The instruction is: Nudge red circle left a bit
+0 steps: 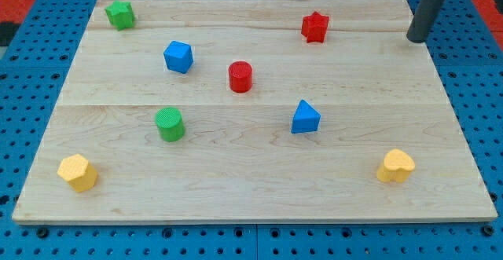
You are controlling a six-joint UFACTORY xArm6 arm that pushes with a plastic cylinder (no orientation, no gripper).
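Note:
The red circle [240, 77] is a short red cylinder standing near the middle of the wooden board [236, 173]. My tip [416, 38] is the lower end of a dark rod at the view's upper right, near the board's right edge. It is far to the right of the red circle and slightly higher in the view, touching no block. The red star [314, 27] lies between the two, closer to the view's top.
A blue cube [178, 56] sits left of the red circle. A green circle [169, 124] is lower left, a blue triangle [305, 118] lower right. A green star [120, 13] is top left. Yellow blocks sit at the bottom left [77, 172] and bottom right [395, 166].

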